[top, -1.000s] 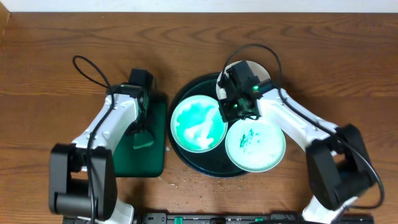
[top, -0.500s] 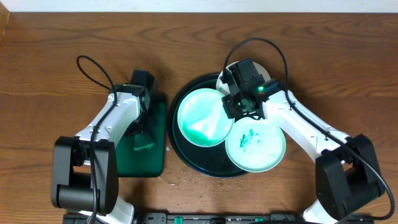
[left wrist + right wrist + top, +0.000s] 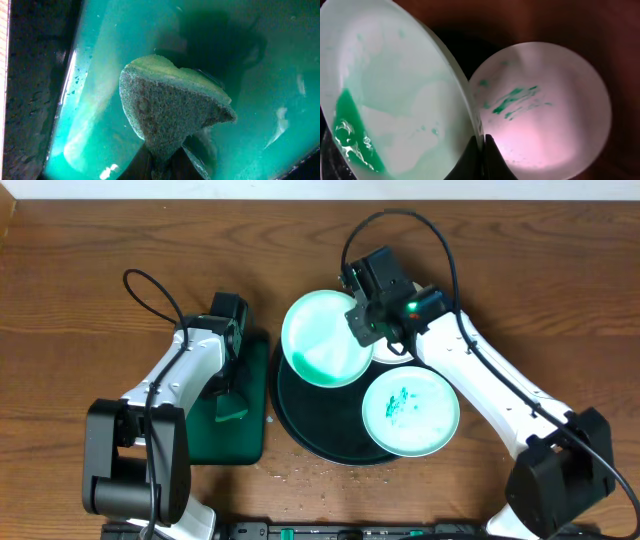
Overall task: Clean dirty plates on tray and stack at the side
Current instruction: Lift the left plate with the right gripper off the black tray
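My right gripper [image 3: 363,320] [image 3: 481,146] is shut on the rim of a white plate [image 3: 322,338] [image 3: 395,85]. It holds the plate tilted above the round dark tray [image 3: 315,430], and green liquid is pooled at the plate's low edge. A second smeared plate [image 3: 410,412] lies flat on the tray's front right. A third plate [image 3: 392,352] peeks out from under the right wrist. In the right wrist view a plate with teal marks [image 3: 545,110] lies below the held one. My left gripper [image 3: 228,388] [image 3: 165,157] is shut on a green sponge [image 3: 230,406] [image 3: 170,110].
The sponge hangs over a rectangular dark green tray [image 3: 250,435] [image 3: 35,100] that holds green liquid and sits left of the round tray. Small specks [image 3: 298,470] dot the wooden table in front of the tray. Cables loop over both arms.
The right gripper has raised the plate off the round tray, moved it back and tilted it, and the green liquid has run to its lower edge. The left arm has barely moved.
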Tool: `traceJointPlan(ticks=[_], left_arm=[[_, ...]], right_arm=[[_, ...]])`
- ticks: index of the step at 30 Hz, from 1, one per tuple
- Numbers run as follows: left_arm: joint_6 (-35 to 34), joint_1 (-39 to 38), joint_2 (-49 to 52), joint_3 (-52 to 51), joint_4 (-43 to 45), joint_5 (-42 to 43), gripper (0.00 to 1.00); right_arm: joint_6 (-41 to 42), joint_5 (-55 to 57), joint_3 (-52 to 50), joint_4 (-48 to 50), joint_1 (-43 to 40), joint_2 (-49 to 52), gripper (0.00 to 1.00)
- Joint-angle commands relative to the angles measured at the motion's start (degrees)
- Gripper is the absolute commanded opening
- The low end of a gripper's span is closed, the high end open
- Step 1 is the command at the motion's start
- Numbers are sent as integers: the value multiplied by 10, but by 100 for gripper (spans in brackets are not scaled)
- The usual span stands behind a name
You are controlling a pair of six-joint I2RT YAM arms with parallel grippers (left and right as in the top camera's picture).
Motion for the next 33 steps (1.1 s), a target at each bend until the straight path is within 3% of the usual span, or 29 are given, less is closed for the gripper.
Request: traceJointPlan(ticks=[1, 19, 33], left_arm=[[-1, 3, 2, -6, -2, -5, 9], [-1, 3, 2, -6, -2, -5, 8], [-1, 3, 2, -6, -1, -5, 9]], right_arm=[[-20, 44, 24, -9, 7, -18, 1], [-59, 117, 40, -21, 7, -18, 1], [-215, 271, 88, -13, 30, -18, 1]])
